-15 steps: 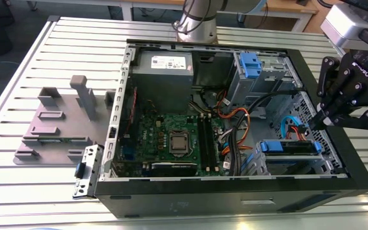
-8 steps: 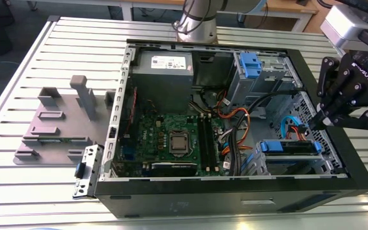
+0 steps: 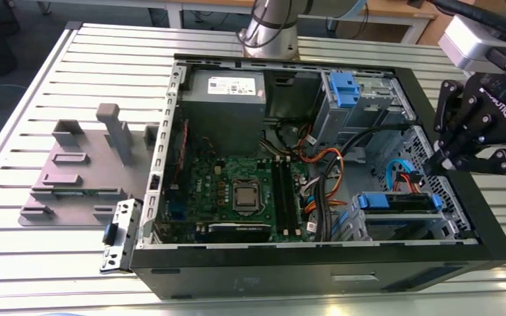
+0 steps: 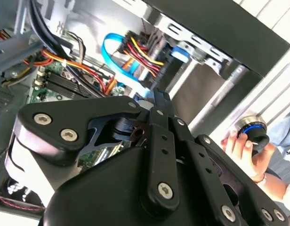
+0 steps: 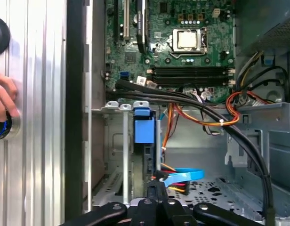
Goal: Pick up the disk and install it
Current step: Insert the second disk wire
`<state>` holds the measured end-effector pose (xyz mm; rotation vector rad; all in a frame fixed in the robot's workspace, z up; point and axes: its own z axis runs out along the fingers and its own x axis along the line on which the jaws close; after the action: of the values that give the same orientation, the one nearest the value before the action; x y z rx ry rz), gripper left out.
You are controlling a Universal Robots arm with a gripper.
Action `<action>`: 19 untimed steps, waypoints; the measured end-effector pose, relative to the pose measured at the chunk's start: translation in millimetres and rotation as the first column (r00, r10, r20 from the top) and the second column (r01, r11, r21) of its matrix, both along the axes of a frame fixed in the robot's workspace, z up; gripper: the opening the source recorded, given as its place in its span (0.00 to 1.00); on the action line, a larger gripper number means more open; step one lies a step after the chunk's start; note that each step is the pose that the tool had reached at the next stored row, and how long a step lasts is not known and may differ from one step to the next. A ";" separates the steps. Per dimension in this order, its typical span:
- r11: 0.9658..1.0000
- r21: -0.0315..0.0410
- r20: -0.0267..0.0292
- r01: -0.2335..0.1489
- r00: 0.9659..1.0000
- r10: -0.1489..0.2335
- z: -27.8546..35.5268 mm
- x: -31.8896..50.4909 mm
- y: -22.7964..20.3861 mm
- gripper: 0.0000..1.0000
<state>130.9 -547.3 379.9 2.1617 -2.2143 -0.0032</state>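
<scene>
The disk point(image 3: 398, 201) sits edge-up in the lower drive cage at the exterior view's right, inside the open computer case point(image 3: 323, 260). Its blue rails show at both ends. In the first wrist view the disk point(image 5: 144, 128) shows as a blue end piece between the cage's metal walls. My black gripper point(image 3: 433, 164) hangs just above and to the right of it, over the case's side wall. Its fingers are shut together with nothing between them in both wrist views point(image 4: 159, 96) point(image 5: 157, 190), and the tips are close to the blue and red cables point(image 4: 131, 56).
A second blue clip point(image 3: 344, 87) sits in the upper bay. The motherboard point(image 3: 235, 191) and cable bundles point(image 3: 323, 184) fill the case. A grey fixture plate point(image 3: 82, 171) lies on the slatted table point(image 3: 42, 263). A person's hand point(image 4: 239, 146) rests on a round knob point(image 4: 254, 132) beside the case.
</scene>
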 end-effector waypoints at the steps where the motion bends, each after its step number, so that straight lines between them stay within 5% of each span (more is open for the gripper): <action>1: 1.000 0.000 0.000 -0.002 1.000 0.002 -0.8 -0.1 3.1 0.11; 4: 1.000 0.000 0.001 -0.010 1.000 0.010 -2.8 -1.6 7.1 0.11; 10: 1.000 0.000 0.001 -0.011 1.000 0.011 -2.8 -1.7 7.1 0.11; 15: 1.000 0.000 0.001 -0.011 1.000 0.011 -2.8 -1.7 7.1 0.35; 19: 1.000 0.000 0.001 -0.011 1.000 0.011 -2.9 -1.7 7.0 0.42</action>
<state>129.2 -540.3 377.0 2.1738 -2.2031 -0.0016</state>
